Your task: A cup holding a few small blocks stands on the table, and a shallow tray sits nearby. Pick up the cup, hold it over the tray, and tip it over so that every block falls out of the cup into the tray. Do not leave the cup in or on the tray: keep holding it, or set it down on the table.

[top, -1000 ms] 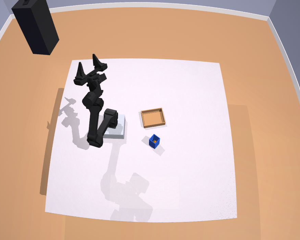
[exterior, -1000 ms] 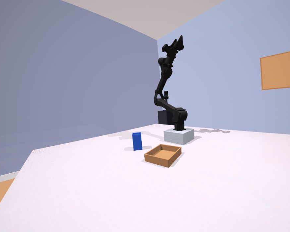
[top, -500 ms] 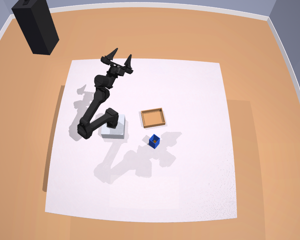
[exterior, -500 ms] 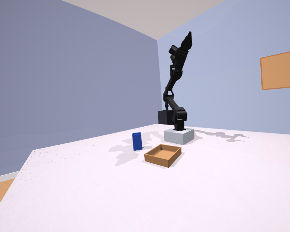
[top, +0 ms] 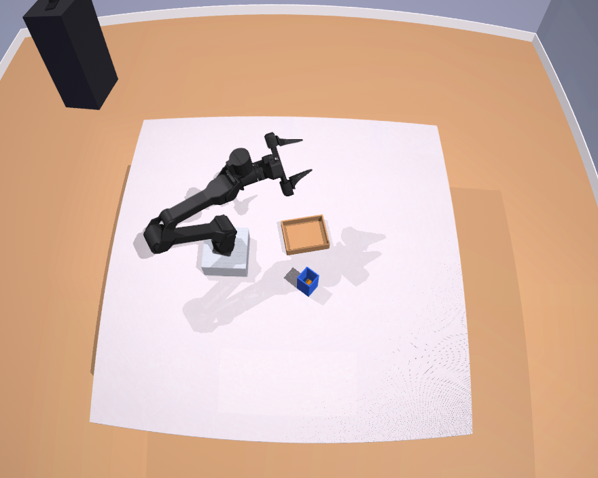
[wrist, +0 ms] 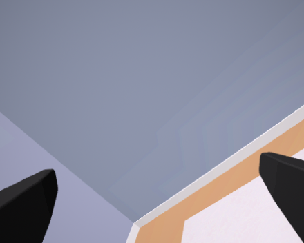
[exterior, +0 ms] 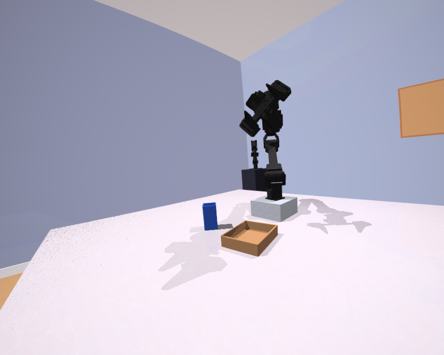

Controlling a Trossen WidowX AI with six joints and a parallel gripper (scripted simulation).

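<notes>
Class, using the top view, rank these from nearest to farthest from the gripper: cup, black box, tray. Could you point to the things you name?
1. Tray (top: 307, 250) (exterior: 240, 244): below the gripper (top: 307, 155) (exterior: 257, 99) (wrist: 160, 170) in the picture.
2. Cup (top: 303, 286) (exterior: 210, 217): lower still, beyond the tray.
3. Black box (top: 77, 66) (exterior: 248, 179): upper left, off the table (top: 392, 154) (exterior: 272, 298).
</notes>
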